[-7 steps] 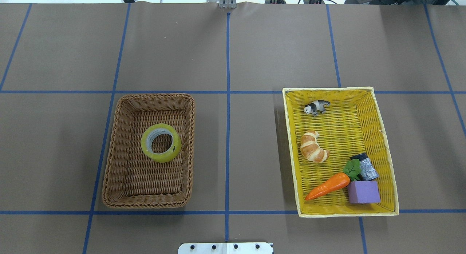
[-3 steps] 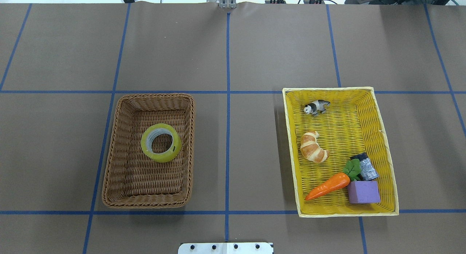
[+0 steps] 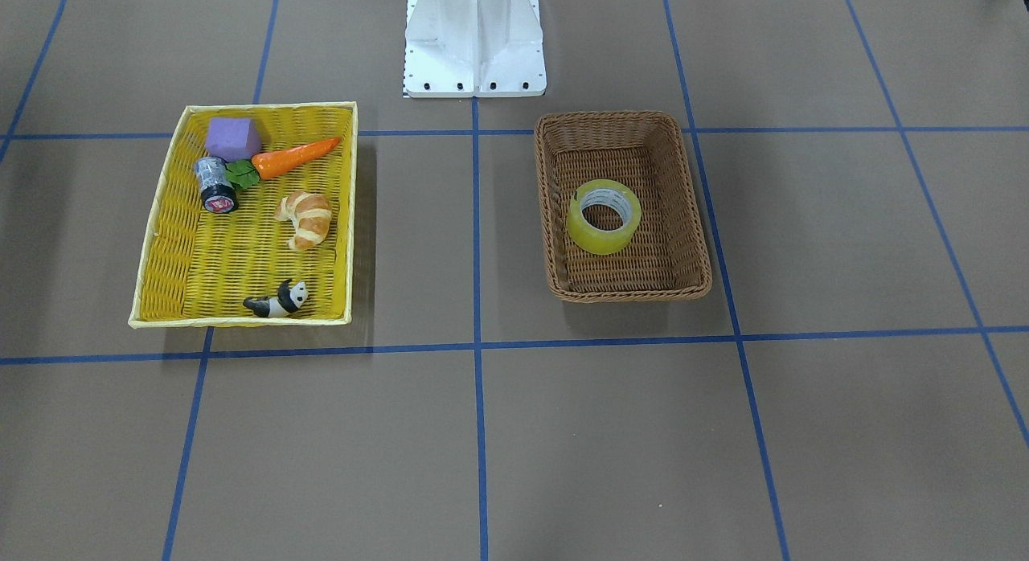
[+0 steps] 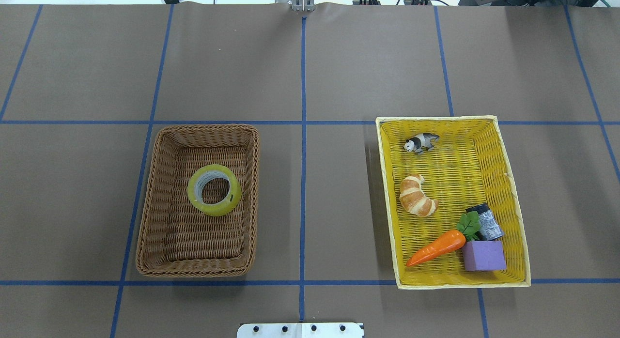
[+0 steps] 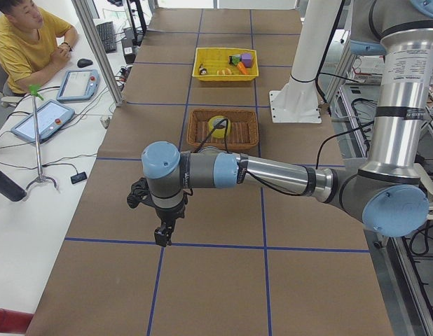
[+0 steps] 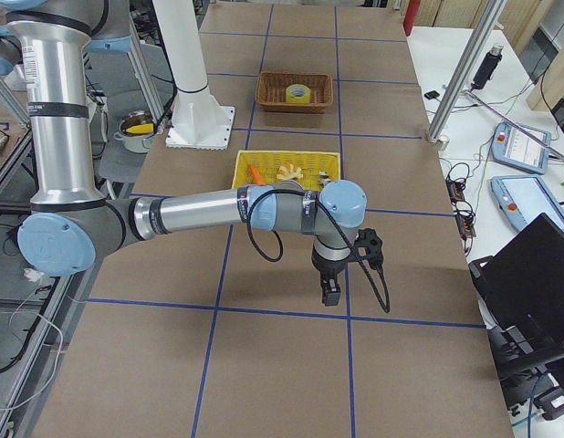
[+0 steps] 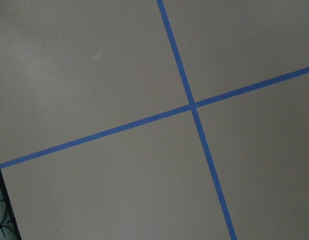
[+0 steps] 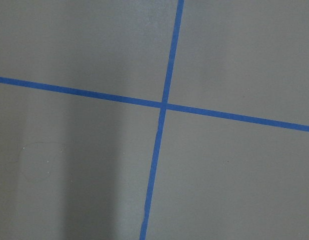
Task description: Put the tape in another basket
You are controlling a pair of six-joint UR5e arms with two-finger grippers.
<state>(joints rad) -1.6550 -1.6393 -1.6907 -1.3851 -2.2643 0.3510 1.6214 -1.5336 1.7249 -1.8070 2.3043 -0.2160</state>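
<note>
The tape [image 4: 219,210], a wide yellow roll with a grey-white core, lies flat in the brown wicker basket [image 4: 147,231]; both also show in the front view, the tape [image 3: 601,239] inside the basket [image 3: 693,241]. Neither gripper shows in the overhead or front view. In the exterior left view my left gripper [image 5: 162,238] hangs over bare table, far from the basket. In the exterior right view my right gripper [image 6: 330,294] hangs over bare table in front of the yellow basket. I cannot tell whether either is open or shut. Both wrist views show mostly brown table and blue lines.
A bright yellow woven basket [image 4: 514,197] on the right holds a toy panda [image 4: 420,143], a croissant [image 4: 416,196], a carrot [image 4: 436,248], a purple block [image 4: 483,255] and a small silver-black cylinder [image 4: 488,222]. The robot's white base [image 3: 474,42] stands between the baskets.
</note>
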